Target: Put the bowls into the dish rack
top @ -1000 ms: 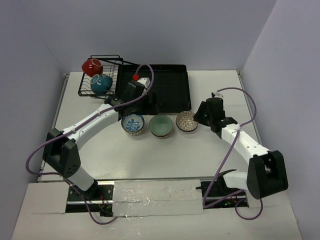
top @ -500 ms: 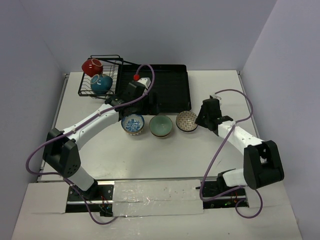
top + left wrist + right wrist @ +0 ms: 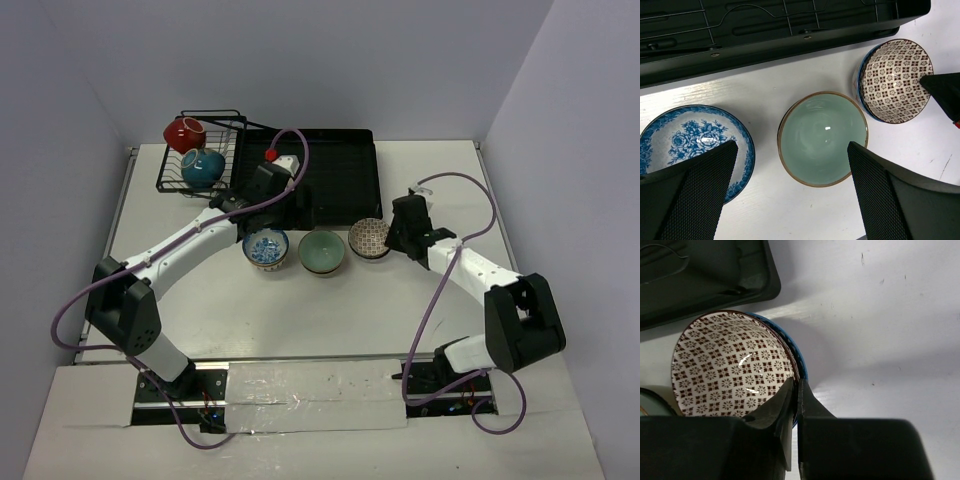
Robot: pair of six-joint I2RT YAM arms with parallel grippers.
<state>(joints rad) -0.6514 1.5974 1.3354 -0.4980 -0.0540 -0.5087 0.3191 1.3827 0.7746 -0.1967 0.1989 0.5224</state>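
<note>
White table (image 3: 330, 310), bowls (image 3: 322, 250) near dish rack (image 3: 340, 170)
Right gripper (image 3: 796, 390) pinches patterned bowl (image 3: 730, 365) at its rim: stiff, slick, likely fragile; left gripper (image 3: 791, 150) spread.

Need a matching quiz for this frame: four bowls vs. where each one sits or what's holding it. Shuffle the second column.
Things:
1. red bowl
2. blue floral bowl
3. pale green bowl
4. brown-patterned bowl

Places:
a. rim pinched by the right gripper
b. in the wire basket
c. left end of the row on the table
d. under the open left gripper

Pairs: 1-b, 2-c, 3-d, 4-a
</note>
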